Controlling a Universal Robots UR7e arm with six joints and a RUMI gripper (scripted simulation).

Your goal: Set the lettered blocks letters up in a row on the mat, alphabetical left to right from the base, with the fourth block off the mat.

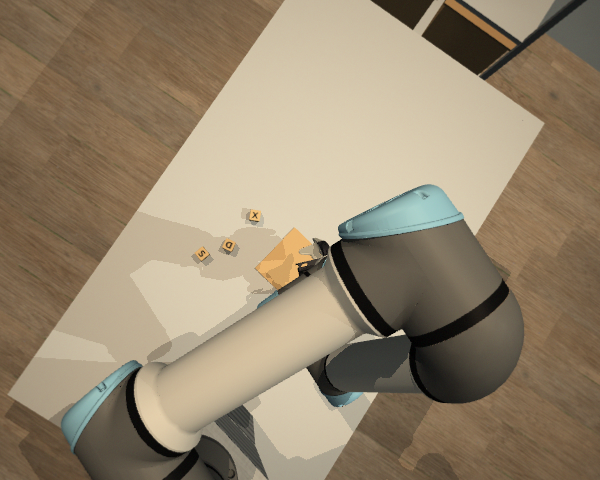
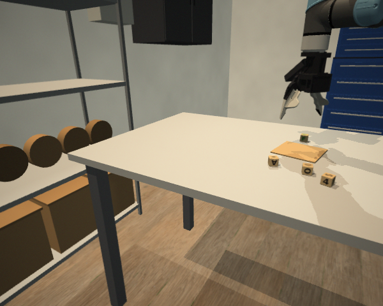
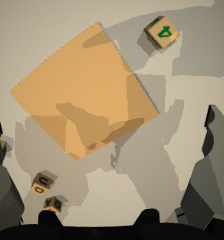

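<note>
From the wrist camera I see my claw (image 3: pixel 112 150) spread fully wide, gripping nothing, hanging high over the mat (image 3: pixel 84 90). The mat lies flat on the tabletop (image 2: pixel 202 145), turned like a diamond, corners at roughly 12, 3, 6 and 9 o'clock. The green-marked block (image 3: pixel 162 31) sits off it at 1 o'clock; two lettered blocks (image 3: pixel 41 182) sit at 7.

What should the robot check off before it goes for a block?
1. Tool open, holding nothing: ok.
2. Tool raised well above the table: ok.
3. D block, S block and X block show letters on top: ok.
4. Those three on the mat: not ok, all sit beside it.
5. Block with a green 4 off the mat: ok.
</note>
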